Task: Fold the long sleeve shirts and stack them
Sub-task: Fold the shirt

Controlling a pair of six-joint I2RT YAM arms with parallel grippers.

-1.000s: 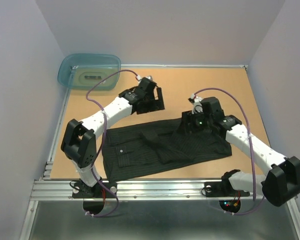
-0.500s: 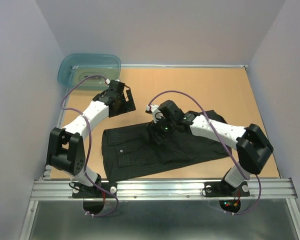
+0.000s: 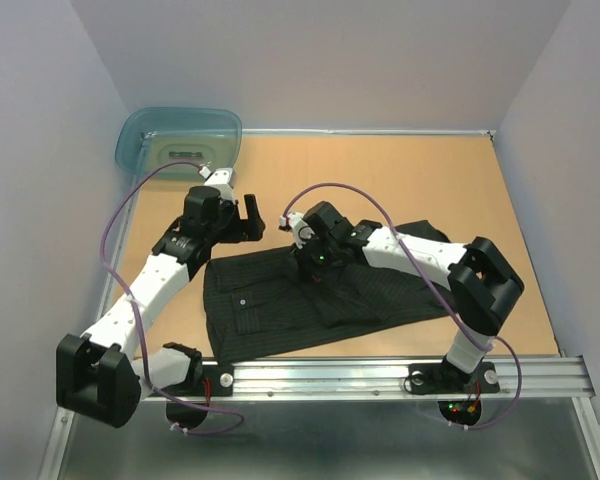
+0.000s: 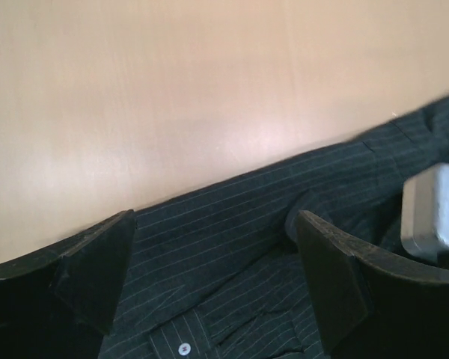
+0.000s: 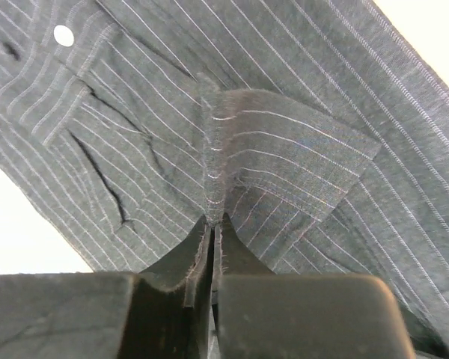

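The long sleeve shirt [image 3: 270, 305], black with thin pinstripes and pale buttons, lies spread flat on the near half of the table. My right gripper [image 3: 311, 268] is down on its upper middle. In the right wrist view the right gripper [image 5: 215, 221] is shut on a raised fold of the shirt [image 5: 135, 112], pinching it at a stitched seam beside a cuff-like flap [image 5: 292, 157]. My left gripper [image 3: 248, 222] hovers open well above the shirt's far edge. The left wrist view shows its fingers [image 4: 97, 262] wide apart over the striped shirt [image 4: 232, 224], gripping nothing.
A translucent teal tub [image 3: 178, 140] sits at the table's far left corner. Bare wooden tabletop [image 3: 400, 170] stretches beyond the shirt. The right arm's pale wrist block [image 4: 432, 213] shows close to the left gripper. An aluminium rail [image 3: 320, 375] runs along the near edge.
My right gripper travelled left across the shirt and closed on a fold of cloth. The left arm swung left, its gripper staying open near the shirt's far edge.
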